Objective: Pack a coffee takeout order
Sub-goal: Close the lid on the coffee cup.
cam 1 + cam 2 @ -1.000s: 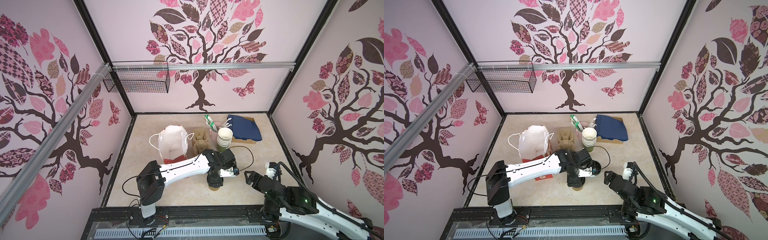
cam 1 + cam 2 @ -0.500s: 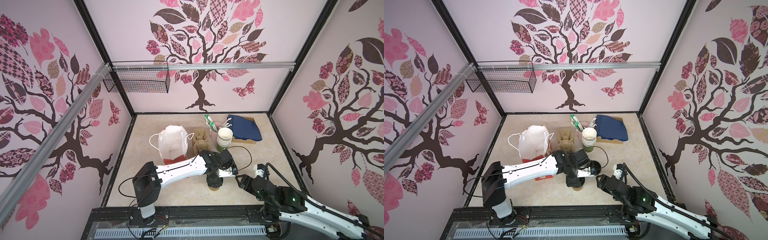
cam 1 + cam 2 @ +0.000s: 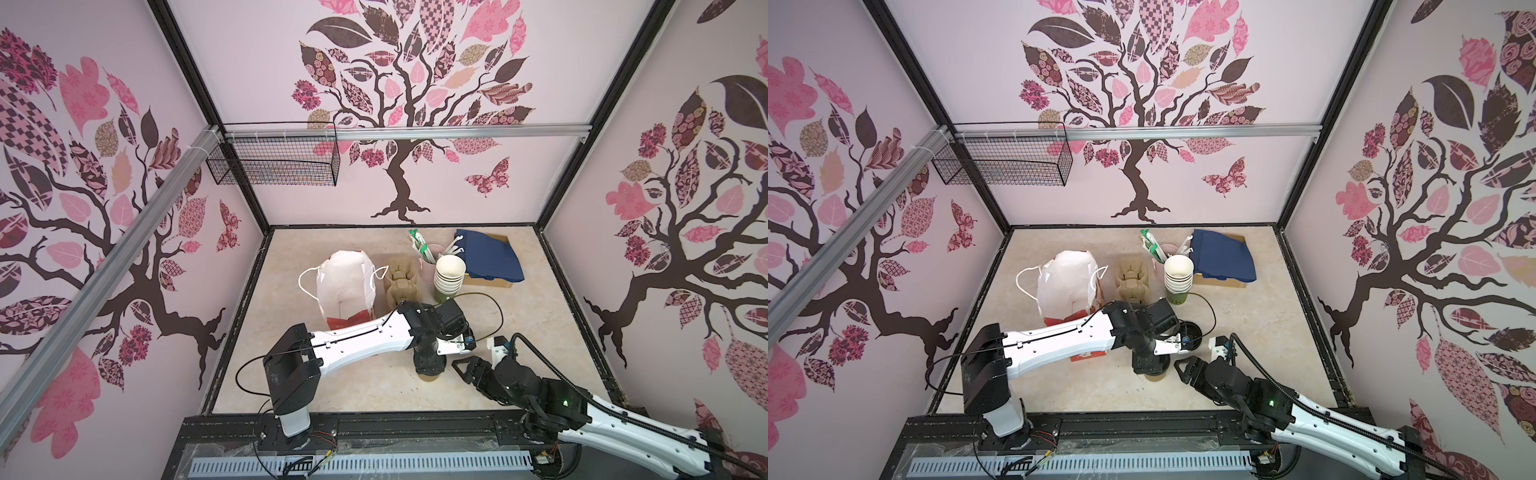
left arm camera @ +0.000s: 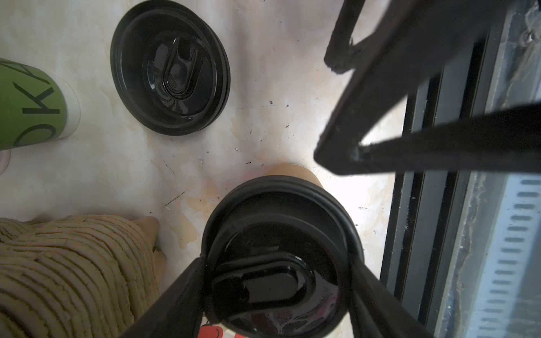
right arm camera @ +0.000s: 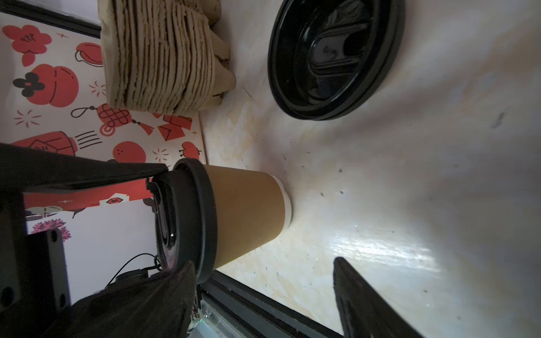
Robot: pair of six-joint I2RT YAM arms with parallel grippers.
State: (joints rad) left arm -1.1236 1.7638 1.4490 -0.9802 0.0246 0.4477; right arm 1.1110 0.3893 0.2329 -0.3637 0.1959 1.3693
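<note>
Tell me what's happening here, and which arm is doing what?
The left gripper is closed from above on the black lid of a brown paper cup standing on the table. The right gripper hangs open beside the cup, holding nothing. A spare stack of lids lies nearby; the pulp carriers and white bag stand behind, untouched.

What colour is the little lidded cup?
The cup is plain brown with a white bottom edge, under a black lid. Clearest in the right wrist view.

Top views look steeply down from high; close wrist views share the cup (image 4: 289,172) (image 5: 246,213).
</note>
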